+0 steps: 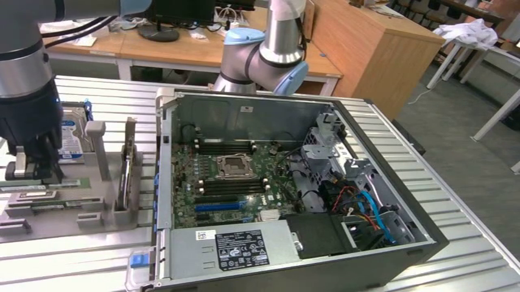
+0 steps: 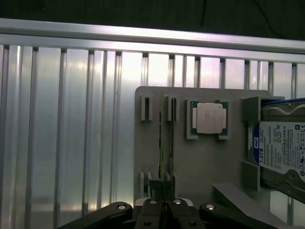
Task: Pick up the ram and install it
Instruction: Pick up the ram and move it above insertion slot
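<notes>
Gripping the ram point(image 2: 164, 138) near its middle, the gripper point(image 2: 164, 191) appears to have its fingers clamped on the stick, which is held on edge above the grey holder's point(image 2: 200, 162) slots. Beside it are the processor point(image 2: 209, 118) and hard drive point(image 2: 281, 143). An off-centre hold could tilt the stick, jamming it in the board's slots.

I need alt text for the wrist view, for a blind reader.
The end effector is around the middle of the ram, a thin stick held on edge above a gray holder plate. The plate carries a square silver processor chip and a hard drive, and lies on a ribbed metal table.
</notes>
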Controlling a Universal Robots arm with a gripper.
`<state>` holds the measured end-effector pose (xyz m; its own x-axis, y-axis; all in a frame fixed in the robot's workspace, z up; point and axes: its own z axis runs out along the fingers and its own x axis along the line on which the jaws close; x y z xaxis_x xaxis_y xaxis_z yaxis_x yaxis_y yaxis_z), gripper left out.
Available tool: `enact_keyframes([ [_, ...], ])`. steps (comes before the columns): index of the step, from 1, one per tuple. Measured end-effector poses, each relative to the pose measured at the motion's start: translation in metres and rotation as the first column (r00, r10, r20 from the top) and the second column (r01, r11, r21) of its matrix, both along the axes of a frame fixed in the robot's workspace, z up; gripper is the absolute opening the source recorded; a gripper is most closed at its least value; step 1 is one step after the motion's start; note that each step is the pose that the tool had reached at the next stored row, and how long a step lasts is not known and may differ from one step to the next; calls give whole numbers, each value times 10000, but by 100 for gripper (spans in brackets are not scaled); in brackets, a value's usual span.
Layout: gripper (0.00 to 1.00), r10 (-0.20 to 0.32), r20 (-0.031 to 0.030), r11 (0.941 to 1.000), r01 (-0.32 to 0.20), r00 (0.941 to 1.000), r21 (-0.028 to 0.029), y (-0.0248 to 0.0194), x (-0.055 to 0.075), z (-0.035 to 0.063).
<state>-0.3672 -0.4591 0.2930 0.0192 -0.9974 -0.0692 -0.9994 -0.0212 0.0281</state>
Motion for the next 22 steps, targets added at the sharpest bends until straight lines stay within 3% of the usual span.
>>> enact_keyframes([
  [22,11,0,0,9999,0,10000,123,0,8,165],
])
